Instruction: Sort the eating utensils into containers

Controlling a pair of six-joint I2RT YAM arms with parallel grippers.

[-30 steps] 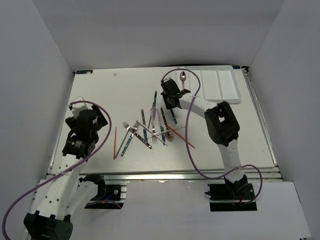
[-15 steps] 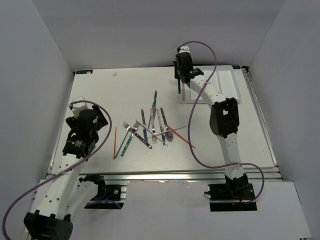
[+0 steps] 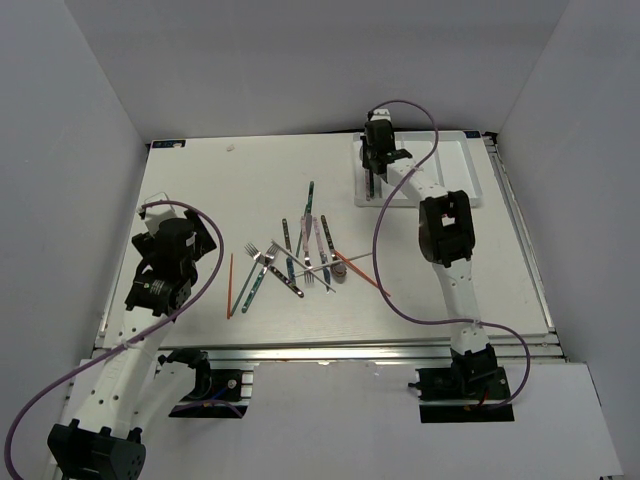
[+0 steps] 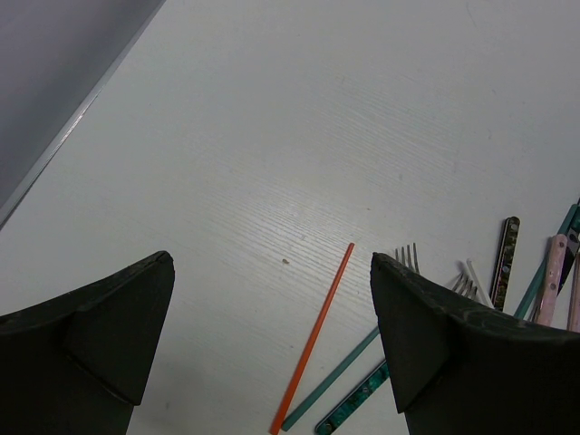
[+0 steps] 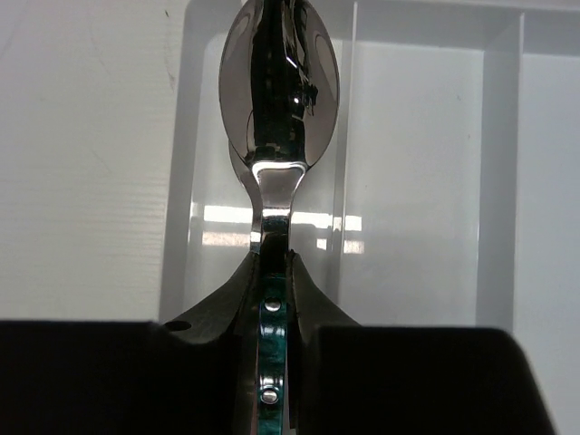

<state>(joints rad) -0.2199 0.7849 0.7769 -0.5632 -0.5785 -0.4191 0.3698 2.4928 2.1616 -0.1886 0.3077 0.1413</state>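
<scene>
My right gripper (image 5: 274, 272) is shut on the teal handle of a silver spoon (image 5: 276, 91). It holds the spoon over the leftmost slot of the white tray (image 5: 417, 181). In the top view this gripper (image 3: 375, 165) is at the tray's (image 3: 470, 190) left end. The other utensils (image 3: 305, 255) lie in a loose pile mid-table: forks, knives, teal and pink handles, and an orange chopstick (image 3: 362, 273). My left gripper (image 4: 272, 272) is open and empty above the table (image 3: 185, 240). A second orange chopstick (image 4: 317, 331) lies between its fingers, with a fork (image 4: 408, 258) to the right.
The tray sits at the far right corner of the table. Grey walls enclose the table on three sides. A purple cable (image 3: 385, 290) from the right arm hangs over the pile's right side.
My right gripper has lifted away from the pile and swung forward and right to the tray's left slot, with the spoon in it. The left arm has not moved.
</scene>
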